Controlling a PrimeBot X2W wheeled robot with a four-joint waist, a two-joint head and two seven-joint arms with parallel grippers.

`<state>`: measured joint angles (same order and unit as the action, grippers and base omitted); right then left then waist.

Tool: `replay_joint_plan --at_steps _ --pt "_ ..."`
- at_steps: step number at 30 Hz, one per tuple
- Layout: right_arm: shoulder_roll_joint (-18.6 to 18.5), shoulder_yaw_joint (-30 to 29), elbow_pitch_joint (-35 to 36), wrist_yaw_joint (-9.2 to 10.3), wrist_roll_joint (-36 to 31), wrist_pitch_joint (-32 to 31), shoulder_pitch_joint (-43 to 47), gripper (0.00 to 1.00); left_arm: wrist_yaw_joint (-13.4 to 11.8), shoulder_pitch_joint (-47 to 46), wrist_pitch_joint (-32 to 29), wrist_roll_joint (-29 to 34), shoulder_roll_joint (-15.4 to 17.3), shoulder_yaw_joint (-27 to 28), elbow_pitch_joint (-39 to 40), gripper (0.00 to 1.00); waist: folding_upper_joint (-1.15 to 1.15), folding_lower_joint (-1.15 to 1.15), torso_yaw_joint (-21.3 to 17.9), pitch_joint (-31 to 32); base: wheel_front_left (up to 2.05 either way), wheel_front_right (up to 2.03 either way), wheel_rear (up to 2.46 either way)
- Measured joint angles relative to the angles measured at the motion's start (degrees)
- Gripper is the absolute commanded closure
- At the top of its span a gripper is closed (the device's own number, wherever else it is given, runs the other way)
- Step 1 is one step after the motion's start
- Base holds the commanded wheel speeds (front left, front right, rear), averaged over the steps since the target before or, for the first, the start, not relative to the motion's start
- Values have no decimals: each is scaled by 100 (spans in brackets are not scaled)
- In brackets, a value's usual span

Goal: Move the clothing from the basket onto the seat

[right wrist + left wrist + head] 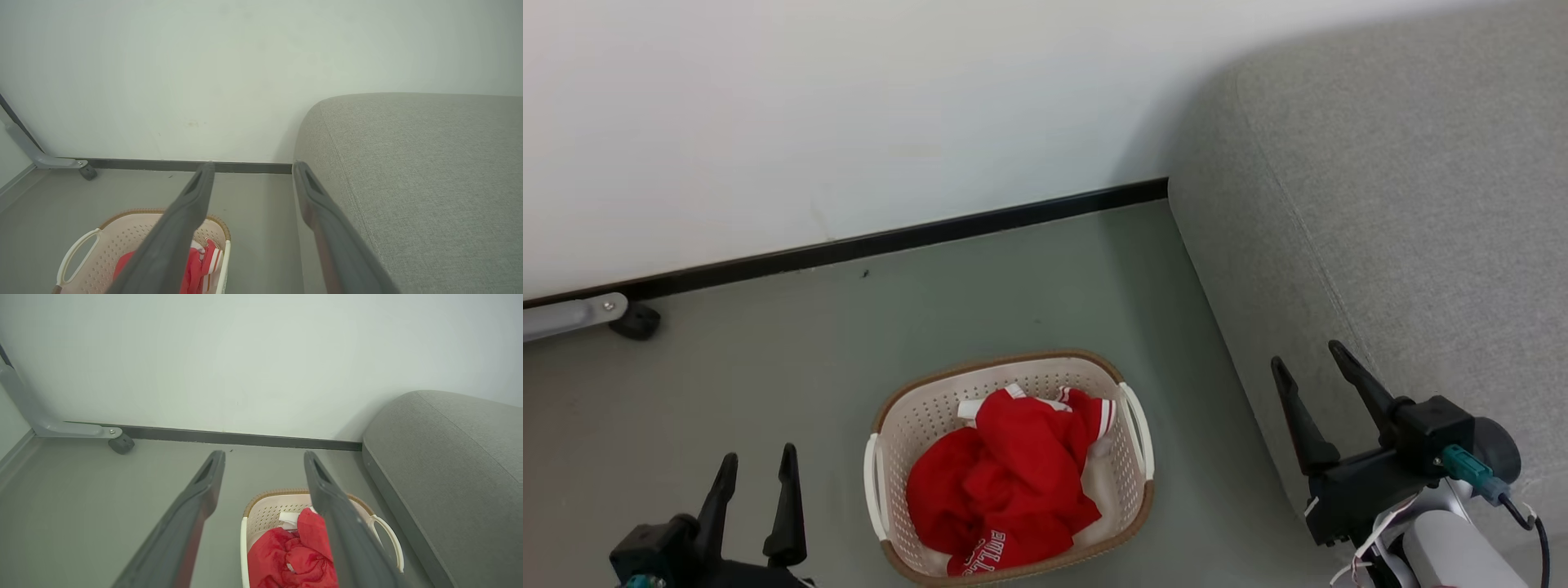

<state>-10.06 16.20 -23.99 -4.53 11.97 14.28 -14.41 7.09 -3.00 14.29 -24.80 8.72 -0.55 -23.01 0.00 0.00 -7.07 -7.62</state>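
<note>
**Clothing** [1005, 482]: a red garment, crumpled, is lodged inside the basket. A white-and-red striped cuff is turned up at its far right, and white print is seen at its near edge. It is touched by no pincer.

**Basket** [931, 416]: cream, perforated, brown-rimmed, with white side handles. It is set upright on the floor, near the seat's side face and apart from it by a strip of floor. In the head view it is placed between the two pincers.

**Seat** [1405, 229]: a large grey woven cushion with a rounded corner and a stitched seam, set against the wall at the right. Nothing is seen lying on the visible part of its top.

**Left pincer** [758, 454]: its jaws are spread apart and nothing is held. It is raised over the floor to the left of the basket, fingers pointed toward the wall.

**Right pincer** [1305, 354]: its jaws are spread wide and nothing is held. It is held in front of the seat's side face, to the right of the basket.

**Floor** [768, 392]: grey-green, smooth.

**Wall** [849, 106]: white, edged at its foot by a black skirting strip [931, 233].

**Metal leg** [572, 314]: grey, fitted with a dark castor [636, 321], at the far left by the skirting strip.
</note>
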Motion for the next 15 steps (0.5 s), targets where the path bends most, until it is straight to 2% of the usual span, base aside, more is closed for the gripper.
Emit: replay_joint_plan --at_steps 9,15 --pt "160 9 197 48 -105 0 -62 0 5 -524 0 -44 44 -287 99 0 0 1 -223 -655 0 0 0" --pt "321 43 431 55 -165 1 -305 0 5 -698 0 -203 224 -802 200 0 0 1 -411 -1127 0 0 0"
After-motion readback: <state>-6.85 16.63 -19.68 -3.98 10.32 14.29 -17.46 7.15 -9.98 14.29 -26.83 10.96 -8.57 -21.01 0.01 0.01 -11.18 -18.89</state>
